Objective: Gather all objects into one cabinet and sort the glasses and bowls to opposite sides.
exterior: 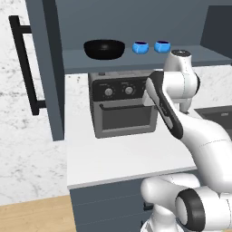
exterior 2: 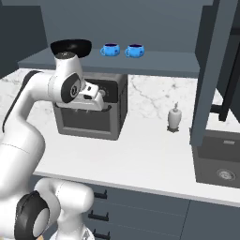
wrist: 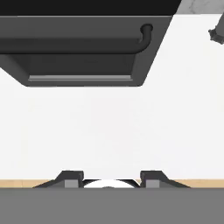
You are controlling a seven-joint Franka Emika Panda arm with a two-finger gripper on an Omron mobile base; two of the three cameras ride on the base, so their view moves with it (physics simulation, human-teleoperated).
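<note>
Base views flank the oven (exterior: 124, 106); hand view looks down on it.

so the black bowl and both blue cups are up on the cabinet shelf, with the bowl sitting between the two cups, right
Not quite. The black bowl and both blue cups are on the cabinet shelf, but the bowl sits at the left end. The two cups stand side by side to its right, as the left base view shows.
</note>
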